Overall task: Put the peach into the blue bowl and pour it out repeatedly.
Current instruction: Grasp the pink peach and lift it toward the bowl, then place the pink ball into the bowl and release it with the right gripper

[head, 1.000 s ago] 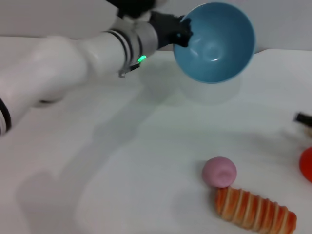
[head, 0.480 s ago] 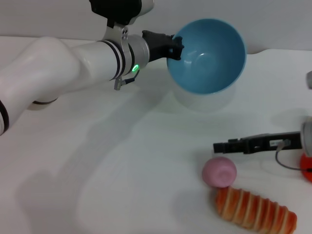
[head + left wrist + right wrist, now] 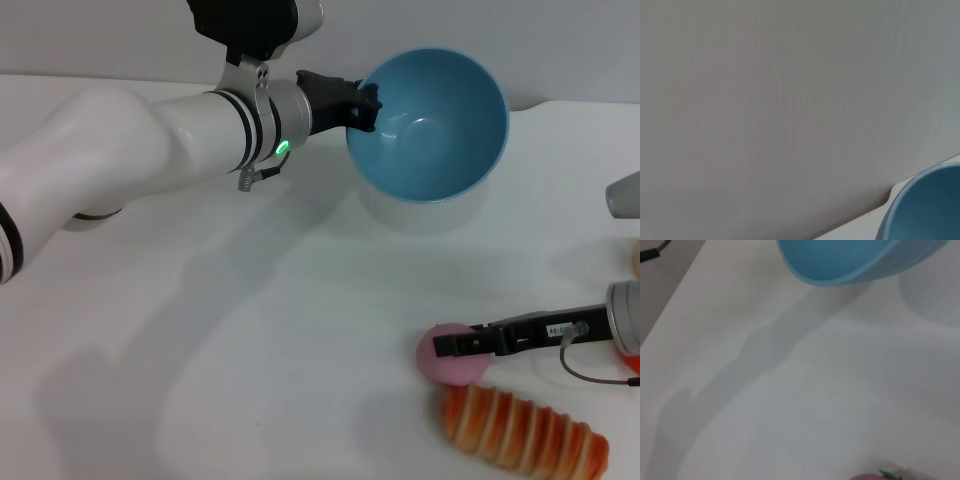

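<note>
Since a moment ago our right end effector has slid onto the peach near the worktop's front edge, fingers seemingly closing, while our left end effector clamps the empty, raised blue bowl.

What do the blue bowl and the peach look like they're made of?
The blue bowl, held tilted above the table by the left hand: probably glazed ceramic or hard plastic, glossy, with bright highlights inside. The peach: matte pink with no shine, likely foam or soft plastic; I can't tell which.
</note>
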Tool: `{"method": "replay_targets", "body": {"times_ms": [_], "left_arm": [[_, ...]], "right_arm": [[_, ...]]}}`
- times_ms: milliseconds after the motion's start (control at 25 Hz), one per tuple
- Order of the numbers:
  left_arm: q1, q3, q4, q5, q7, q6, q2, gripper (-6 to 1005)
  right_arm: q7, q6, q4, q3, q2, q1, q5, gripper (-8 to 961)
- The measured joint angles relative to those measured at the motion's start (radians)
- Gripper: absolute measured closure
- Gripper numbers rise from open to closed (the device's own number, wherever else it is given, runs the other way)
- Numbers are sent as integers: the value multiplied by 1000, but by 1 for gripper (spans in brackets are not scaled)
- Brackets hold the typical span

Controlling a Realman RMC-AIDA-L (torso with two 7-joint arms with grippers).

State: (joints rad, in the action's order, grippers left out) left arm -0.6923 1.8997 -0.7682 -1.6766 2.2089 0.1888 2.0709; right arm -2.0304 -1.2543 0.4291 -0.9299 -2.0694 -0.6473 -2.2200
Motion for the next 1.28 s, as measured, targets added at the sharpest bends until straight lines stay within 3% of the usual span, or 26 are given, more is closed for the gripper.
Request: {"method": "replay_targets", "body": {"times_ms": [200, 400, 520, 720, 840, 880, 1080, 1280], "left_arm": [[0, 0, 0, 0, 0, -1, 0, 1000], [0, 3, 0, 4, 0, -2, 0, 1000], [2, 3, 2, 5, 0, -1, 0, 1001], [-2, 2, 28, 2, 12, 18, -1, 1001], [-17, -3, 57, 0, 17, 56, -2, 1000], [-27, -5, 68, -1, 21, 78, -4, 1000], [-54, -7, 81, -34, 70, 167, -6, 999], [-106, -6, 74, -181, 244, 278, -1, 999]], "right_arm": [[3, 5, 4, -6, 0, 9, 0, 218], [7, 4, 23, -6, 0, 16, 1, 328], [9, 0, 44, -3, 0, 24, 5, 536], [10, -70, 157, -2, -1, 58, 37, 712], [9, -155, 294, 1, -1, 94, 83, 728], [8, -206, 393, 10, 1, 117, 128, 734], [2, -281, 534, 83, 1, 128, 194, 761], [0, -259, 516, 124, 4, 103, 205, 798]]}}
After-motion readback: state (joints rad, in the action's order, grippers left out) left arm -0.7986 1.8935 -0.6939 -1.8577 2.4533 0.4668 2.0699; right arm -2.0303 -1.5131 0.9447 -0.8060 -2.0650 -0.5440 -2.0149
